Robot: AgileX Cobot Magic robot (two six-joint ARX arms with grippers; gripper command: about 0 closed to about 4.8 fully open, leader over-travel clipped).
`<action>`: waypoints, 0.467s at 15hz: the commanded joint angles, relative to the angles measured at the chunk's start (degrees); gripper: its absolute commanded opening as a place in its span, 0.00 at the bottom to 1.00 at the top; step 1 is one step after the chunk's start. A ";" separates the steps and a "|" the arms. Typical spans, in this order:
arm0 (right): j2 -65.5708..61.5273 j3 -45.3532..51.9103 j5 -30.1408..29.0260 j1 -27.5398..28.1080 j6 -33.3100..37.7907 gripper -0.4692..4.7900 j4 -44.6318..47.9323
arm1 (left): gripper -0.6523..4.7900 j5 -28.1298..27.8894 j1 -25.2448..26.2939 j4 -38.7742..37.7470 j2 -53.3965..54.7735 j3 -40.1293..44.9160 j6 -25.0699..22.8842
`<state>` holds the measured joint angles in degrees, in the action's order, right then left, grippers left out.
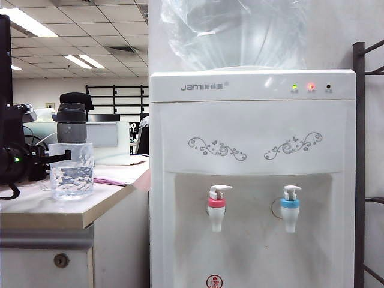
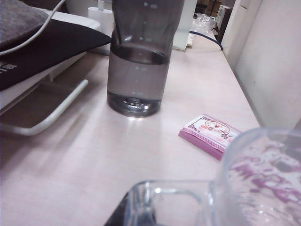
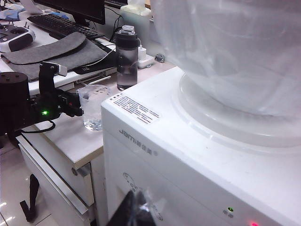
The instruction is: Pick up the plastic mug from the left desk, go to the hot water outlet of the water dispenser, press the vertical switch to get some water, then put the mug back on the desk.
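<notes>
The clear plastic mug (image 1: 72,172) stands near the front corner of the left desk (image 1: 42,211), about half full of water. My left gripper (image 1: 59,157) comes in from the left and is shut on the mug's loop handle (image 2: 162,200); the rippled mug wall (image 2: 263,181) fills the wrist view's corner. On the white water dispenser (image 1: 252,132) the hot water outlet (image 1: 216,211) has a red collar, with the vertical switch (image 1: 220,189) on top. My right gripper (image 3: 138,210) is shut and empty, high beside the dispenser's top front edge.
A dark grey bottle (image 1: 72,122) stands just behind the mug. A pink card packet (image 2: 209,134) lies on the desk beside it. The blue-collared tap (image 1: 290,207) sits right of the red one. A dark metal rack (image 1: 360,168) flanks the dispenser's right side.
</notes>
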<state>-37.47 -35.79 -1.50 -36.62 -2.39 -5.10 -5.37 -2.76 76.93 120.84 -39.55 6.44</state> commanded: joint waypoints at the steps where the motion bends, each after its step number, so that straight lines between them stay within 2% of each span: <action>1: 0.09 -0.11 0.07 0.00 0.33 0.08 0.59 | 0.23 0.17 -0.07 -1.36 0.04 0.00 -4.81; 2: 0.09 -0.11 0.07 0.00 0.33 0.08 0.59 | 0.48 0.26 -0.07 -1.01 0.04 -0.02 -6.73; 5: 0.09 -0.11 0.07 0.00 0.33 0.08 0.59 | 0.66 0.02 -0.04 -1.18 0.04 0.02 -8.20; 7: 0.09 -0.11 0.09 0.00 0.33 0.08 0.59 | 0.66 0.00 -0.04 -1.44 0.04 0.09 -9.51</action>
<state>-37.50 -35.79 -1.50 -36.62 -2.39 -5.13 -5.37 -2.81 75.13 121.10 -39.48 -2.46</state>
